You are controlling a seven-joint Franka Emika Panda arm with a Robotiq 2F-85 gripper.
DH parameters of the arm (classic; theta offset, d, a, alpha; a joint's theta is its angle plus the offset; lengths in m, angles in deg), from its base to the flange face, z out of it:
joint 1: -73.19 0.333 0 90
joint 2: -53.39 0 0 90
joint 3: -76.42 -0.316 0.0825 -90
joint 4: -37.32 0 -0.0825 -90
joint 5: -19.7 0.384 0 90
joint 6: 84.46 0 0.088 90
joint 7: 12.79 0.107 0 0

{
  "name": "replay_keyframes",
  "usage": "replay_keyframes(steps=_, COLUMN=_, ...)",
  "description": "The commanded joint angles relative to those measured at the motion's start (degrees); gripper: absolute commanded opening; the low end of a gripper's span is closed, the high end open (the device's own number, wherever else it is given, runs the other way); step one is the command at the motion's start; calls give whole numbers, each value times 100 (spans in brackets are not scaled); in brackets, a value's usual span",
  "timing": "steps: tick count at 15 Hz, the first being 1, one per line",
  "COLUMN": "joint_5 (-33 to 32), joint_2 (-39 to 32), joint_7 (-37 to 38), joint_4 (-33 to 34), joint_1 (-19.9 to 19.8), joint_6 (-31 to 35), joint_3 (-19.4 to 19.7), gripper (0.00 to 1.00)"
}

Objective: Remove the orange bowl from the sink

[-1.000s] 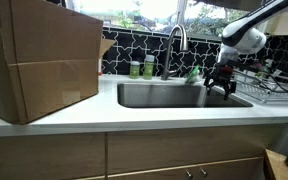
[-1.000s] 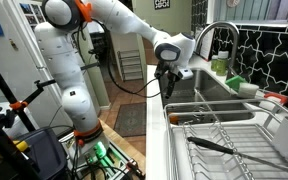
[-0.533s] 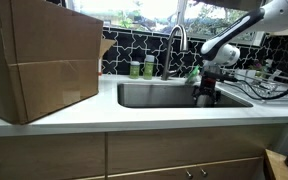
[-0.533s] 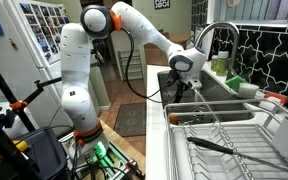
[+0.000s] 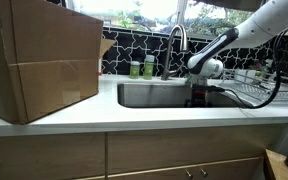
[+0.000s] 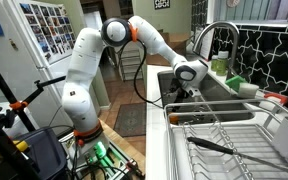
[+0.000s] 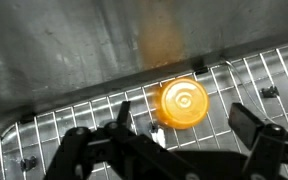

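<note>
Your arm has come down. A moment ago the end effector (image 5: 198, 92) hung up high near the dish rack (image 6: 224, 130). Now it is low inside the sink (image 5: 144, 96), past the faucet (image 5: 176, 40). That is good: you are now right over the thing you want.

In the wrist view, the orange bowl (image 7: 184, 103) lies on the wire grid (image 7: 84, 125) at the bottom of the sink, close to the back wall. The end effector (image 7: 182, 128) is wide open and holds nothing. One dark finger (image 7: 124, 120) stands on each side of the bowl, not touching it yet. I think you only need to go down a bit more and then squeeze.

The bowl is small, round and bright orange. It looks smooth and shiny, like plastic, so it may slip. It has a little ring in the middle, so it may be upside down. The sink is dull grey metal with a brownish-orange reflection of the bowl on the wall. The grid is made of thin metal bars that cross into squares.
</note>
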Motion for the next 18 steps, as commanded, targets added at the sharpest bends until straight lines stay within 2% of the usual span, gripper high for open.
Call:
replay_keyframes(steps=1, joint_5=-22, joint_2=-119, joint_7=29, joint_4=115, joint_1=-28, joint_6=-72, joint_3=-33, gripper=100)
replay_keyframes(steps=6, joint_5=-23, joint_2=-180, joint_7=31, joint_4=182, joint_1=-29, joint_6=-82, joint_3=-41, gripper=100)
replay_keyframes(steps=13, joint_5=-71, joint_2=-499, joint_7=-1023, joint_4=275, joint_1=-105, joint_6=514, joint_3=-239, gripper=100)
replay_keyframes(steps=18, joint_5=-62, joint_2=-796, joint_7=-1205, joint_4=357, joint_1=-84, joint_6=750, joint_3=-360, gripper=100)
